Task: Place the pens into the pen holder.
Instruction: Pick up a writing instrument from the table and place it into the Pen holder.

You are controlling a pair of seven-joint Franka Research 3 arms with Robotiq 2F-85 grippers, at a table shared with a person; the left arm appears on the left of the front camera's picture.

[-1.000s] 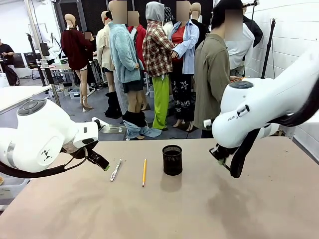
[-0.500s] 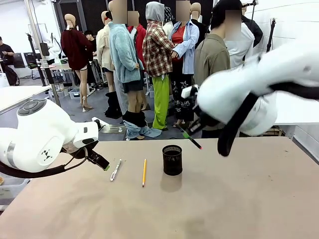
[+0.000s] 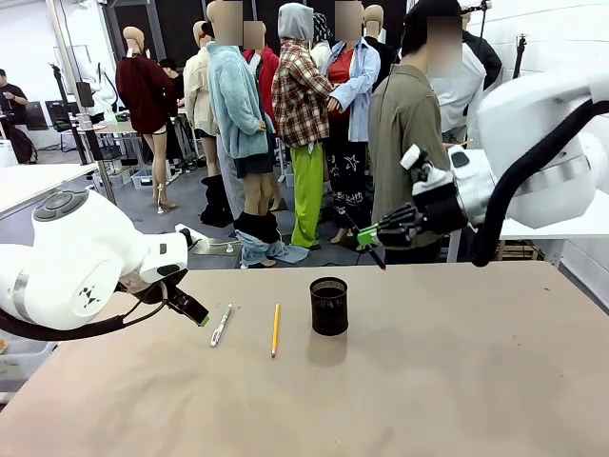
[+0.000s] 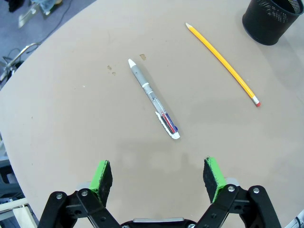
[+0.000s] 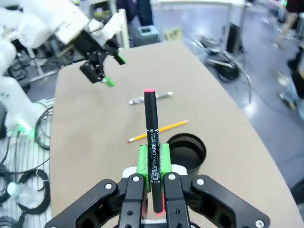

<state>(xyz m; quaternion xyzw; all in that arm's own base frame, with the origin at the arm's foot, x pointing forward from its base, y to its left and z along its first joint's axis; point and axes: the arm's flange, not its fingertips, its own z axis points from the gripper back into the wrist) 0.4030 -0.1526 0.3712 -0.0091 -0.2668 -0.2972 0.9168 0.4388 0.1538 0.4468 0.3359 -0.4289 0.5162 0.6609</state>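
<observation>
Front view: right end effector, raised up and to the right of the black mesh pen holder, clenches a dark red-tipped pen, while left end effector gapes wide beside the white pen and yellow pencil lying on the counter.

Left arm: lower left of frame, held low — left gripper spread wide.
Right arm: upper right, raised — right gripper clamped on dark pen.

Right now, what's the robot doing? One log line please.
right fingers: shut on dark pen, raised near pen holder | left fingers: open, beside white pen | pencil: on table
</observation>
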